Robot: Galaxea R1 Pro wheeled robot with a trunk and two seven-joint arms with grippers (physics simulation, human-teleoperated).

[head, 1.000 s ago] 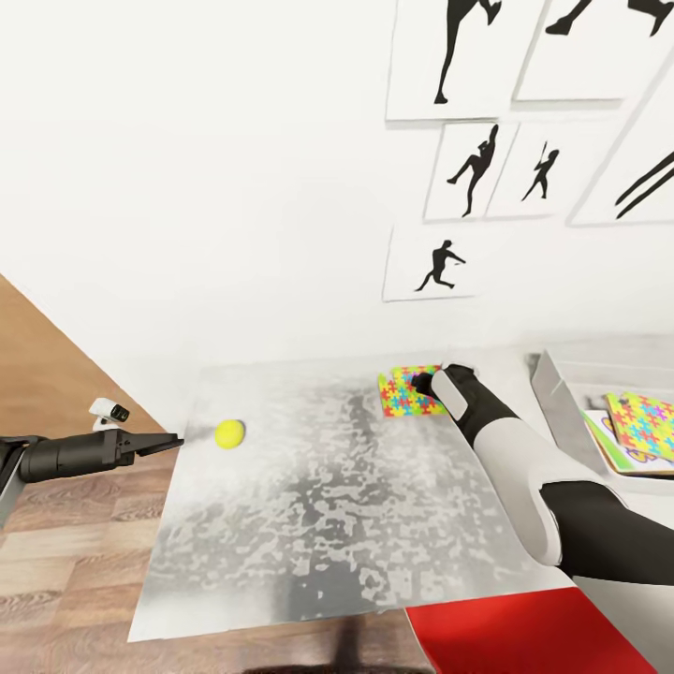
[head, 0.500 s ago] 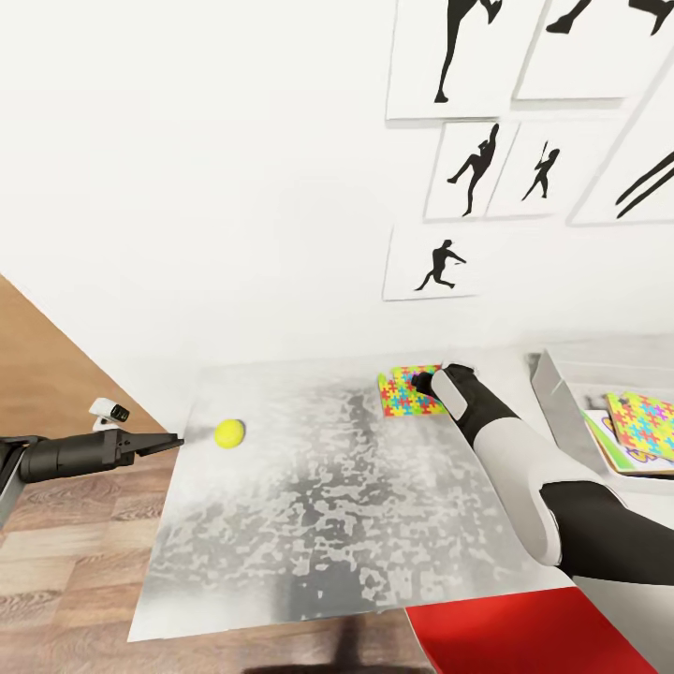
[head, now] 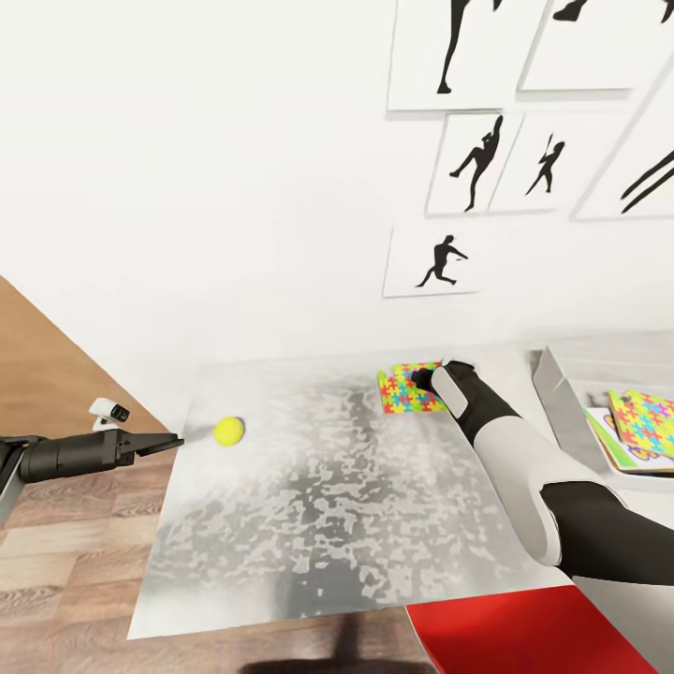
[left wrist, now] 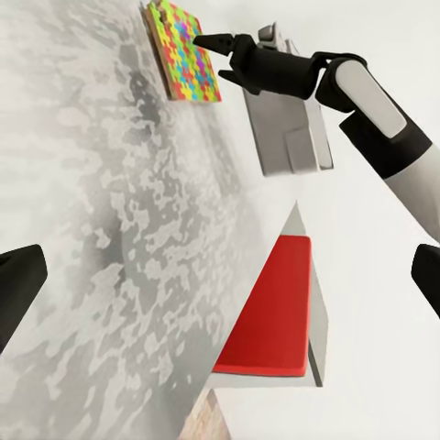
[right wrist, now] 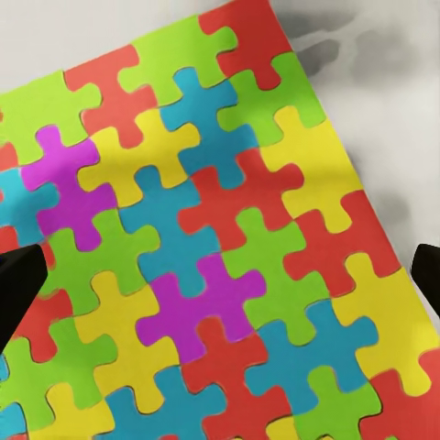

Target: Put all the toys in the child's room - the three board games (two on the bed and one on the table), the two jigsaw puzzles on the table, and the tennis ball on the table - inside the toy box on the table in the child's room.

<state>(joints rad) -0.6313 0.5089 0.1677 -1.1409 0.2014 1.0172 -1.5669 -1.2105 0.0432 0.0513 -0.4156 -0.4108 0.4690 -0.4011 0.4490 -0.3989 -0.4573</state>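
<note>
1. The left gripper (head: 173,439) is held out level at the table's left edge, pointing right toward the ball. In the left wrist view its dark fingers (left wrist: 18,280) sit at opposite sides of the picture, wide apart and holding nothing.
2. A yellow-green tennis ball (head: 229,431) rests on the table (head: 328,524) near its left edge, just beside the left gripper's tip but not touching it.
3. The table's pale, mottled top runs from the wood floor (head: 56,524) on the left to the toy box on the right, against a white wall with black player silhouettes (head: 445,264).
4. A jigsaw puzzle (head: 404,389) lies flat near the far edge of the table, right of the middle.
5. The right gripper (head: 419,382) is over the puzzle's right part. In the right wrist view its fingers (right wrist: 18,284) are spread apart with the puzzle face between them; whether they touch it I cannot tell.
6. A red flat surface (head: 534,637) shows at the near right, below the table edge.
7. The pale grey toy box (head: 554,402) stands at the far right, holding another jigsaw puzzle (head: 646,421) on top of a flat box.
</note>
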